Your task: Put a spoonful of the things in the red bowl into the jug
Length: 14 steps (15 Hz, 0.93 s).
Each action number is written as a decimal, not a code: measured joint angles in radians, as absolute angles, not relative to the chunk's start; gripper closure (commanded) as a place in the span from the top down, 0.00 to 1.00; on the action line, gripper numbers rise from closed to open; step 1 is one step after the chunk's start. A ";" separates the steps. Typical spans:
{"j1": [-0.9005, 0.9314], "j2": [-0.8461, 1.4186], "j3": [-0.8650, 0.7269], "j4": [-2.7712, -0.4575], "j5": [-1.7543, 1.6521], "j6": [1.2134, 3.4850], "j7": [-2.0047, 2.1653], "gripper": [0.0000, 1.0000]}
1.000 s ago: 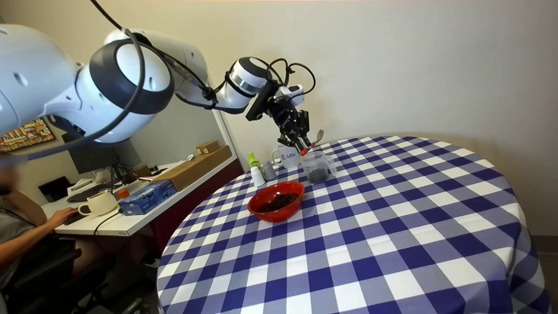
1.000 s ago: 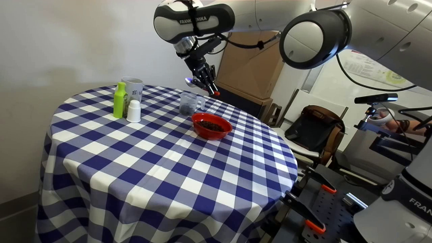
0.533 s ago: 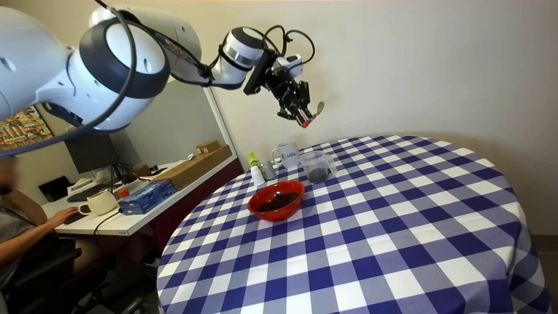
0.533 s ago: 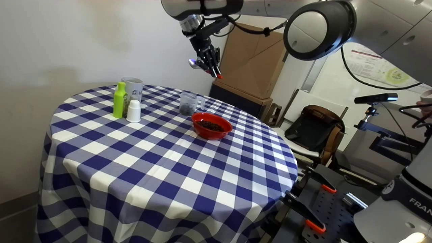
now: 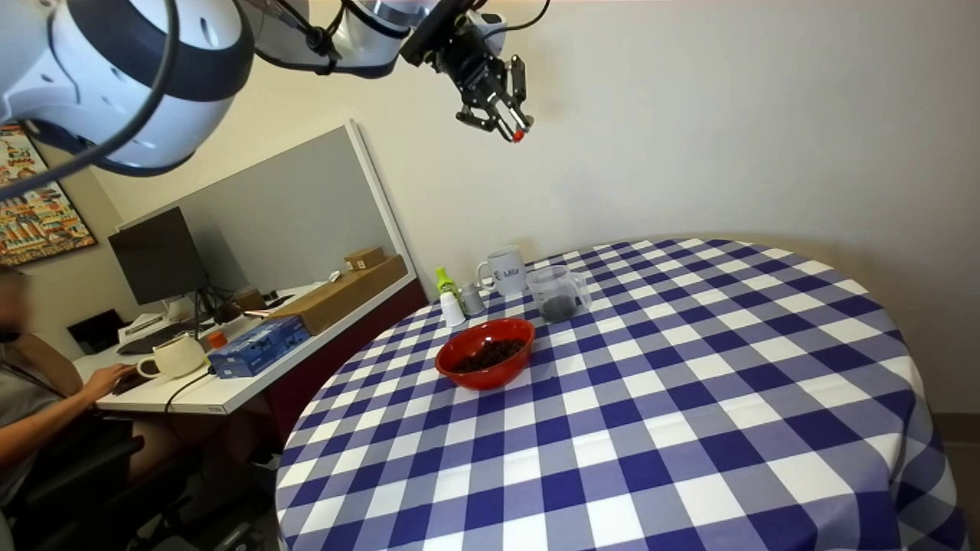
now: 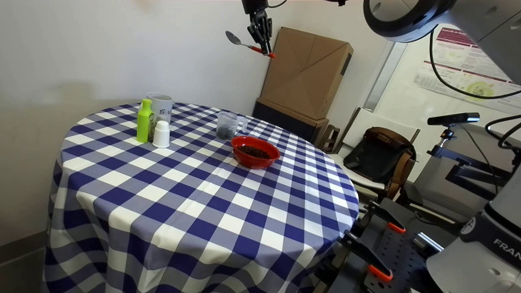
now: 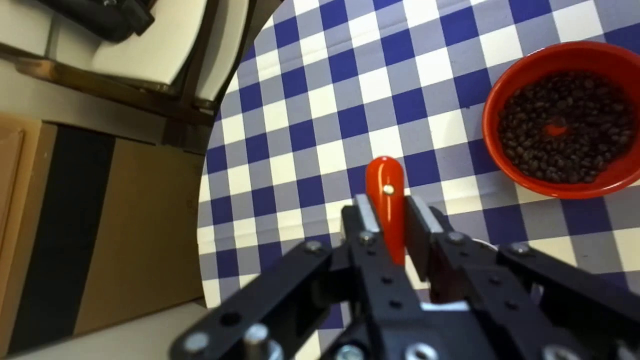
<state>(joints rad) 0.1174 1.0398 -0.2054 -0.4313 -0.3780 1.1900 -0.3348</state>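
Since 0.5 s ago, the black metal gripper [image 7: 392, 212] has climbed into the top centre of both exterior views, clamped on the red-handled metal spoon [image 6: 256, 49]. It pinches near the handle's end, so a knock could twist the spoon loose. The clear plastic measuring jug [image 6: 226, 119], dark stuff [image 5: 559, 309] in its base, stands near frame centre, close to the round red bowl [image 6: 253, 163] of small dark-brown beans [image 7: 575, 155]; the pour looks likely done. Whether beans lie on the spoon I cannot tell; if so, tilting could scatter them.
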 measured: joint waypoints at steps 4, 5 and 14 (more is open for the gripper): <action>0.123 0.993 -0.164 -0.443 -0.378 1.189 -0.521 0.05; 0.123 0.990 -0.154 -0.448 -0.378 1.189 -0.565 0.05; 0.135 1.002 -0.118 -0.462 -0.388 1.048 -0.959 0.05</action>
<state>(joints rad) 0.1349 1.0015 -0.1180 -0.4617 -0.3880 1.0477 -0.9587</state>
